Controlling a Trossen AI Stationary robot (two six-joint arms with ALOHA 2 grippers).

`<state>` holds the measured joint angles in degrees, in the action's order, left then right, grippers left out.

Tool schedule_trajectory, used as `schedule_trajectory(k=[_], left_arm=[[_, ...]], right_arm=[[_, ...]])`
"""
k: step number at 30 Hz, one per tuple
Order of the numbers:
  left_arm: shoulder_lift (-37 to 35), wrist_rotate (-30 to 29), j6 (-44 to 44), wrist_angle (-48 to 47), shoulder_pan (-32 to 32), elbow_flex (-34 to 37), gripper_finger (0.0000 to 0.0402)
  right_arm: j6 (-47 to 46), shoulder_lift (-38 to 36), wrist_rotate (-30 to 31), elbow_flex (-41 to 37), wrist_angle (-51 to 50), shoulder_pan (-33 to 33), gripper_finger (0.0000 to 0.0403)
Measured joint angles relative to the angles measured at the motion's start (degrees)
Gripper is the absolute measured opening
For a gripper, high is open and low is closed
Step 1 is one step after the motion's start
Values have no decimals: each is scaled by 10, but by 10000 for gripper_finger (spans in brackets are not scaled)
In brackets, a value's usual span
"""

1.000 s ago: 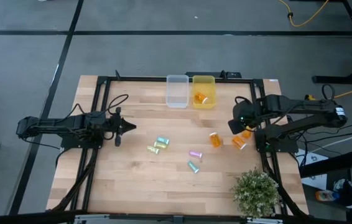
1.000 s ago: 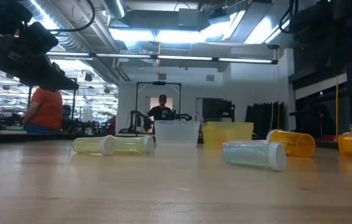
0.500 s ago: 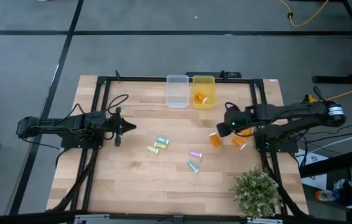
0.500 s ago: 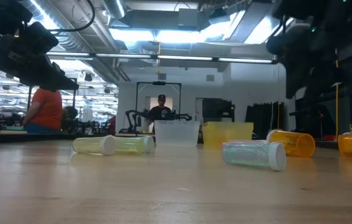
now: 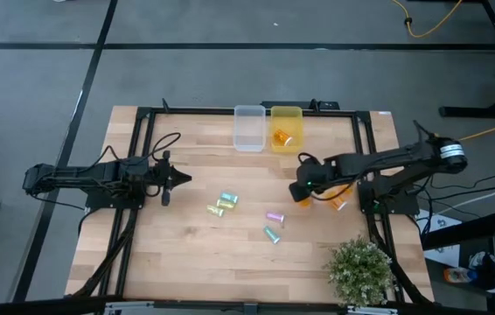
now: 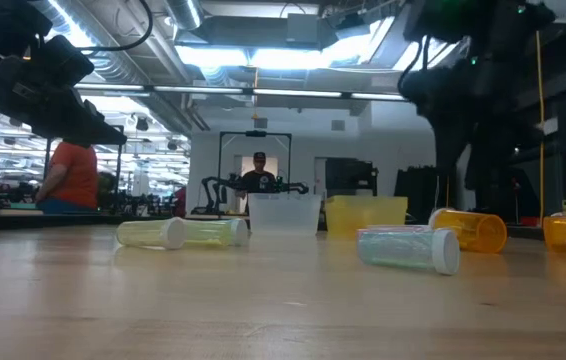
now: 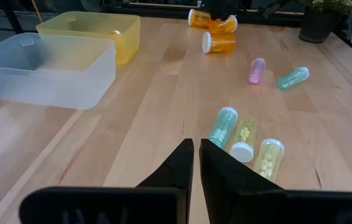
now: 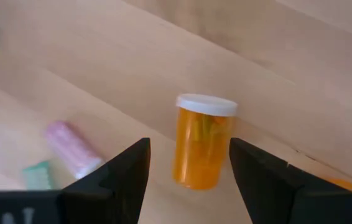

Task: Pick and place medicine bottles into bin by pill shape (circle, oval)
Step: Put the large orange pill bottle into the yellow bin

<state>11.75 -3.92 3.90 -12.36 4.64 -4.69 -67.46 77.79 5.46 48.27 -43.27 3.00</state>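
Observation:
My right gripper (image 5: 298, 189) is open and hovers over an orange bottle with a white cap (image 8: 201, 148). The bottle lies on its side on the table, and the fingers stand on either side of it without touching. Two more orange bottles (image 5: 338, 201) lie toward the table's right edge. A pink bottle (image 5: 275, 215) and a teal bottle (image 5: 271, 234) lie near the middle. A teal and two yellow-green bottles (image 5: 221, 204) lie together left of them. My left gripper (image 5: 182, 179) is shut and empty at the table's left.
A clear bin (image 5: 249, 128) and a yellow bin (image 5: 287, 118) stand side by side at the far edge; the yellow one holds an orange bottle (image 5: 281, 137). A potted plant (image 5: 361, 271) stands at the near right corner. People show in the room beyond.
My right gripper has swung from the table's right edge toward the left and now hangs over the orange bottle nearest the middle. The bottles have stayed where they were.

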Motion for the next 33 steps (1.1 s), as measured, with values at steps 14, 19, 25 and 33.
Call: schedule_trajectory(k=[14,19,25,33], left_arm=[[0,0,0,0,0,0,23],[0,0,0,0,0,0,23],[0,0,0,0,0,0,23],[0,0,0,0,0,0,23]], right_arm=[[2,103,-1,1,2,20,222],[5,141,4,2,6,26,222],[36,168,10,1,19,26,222],[43,160,17,17,40,26,190]])
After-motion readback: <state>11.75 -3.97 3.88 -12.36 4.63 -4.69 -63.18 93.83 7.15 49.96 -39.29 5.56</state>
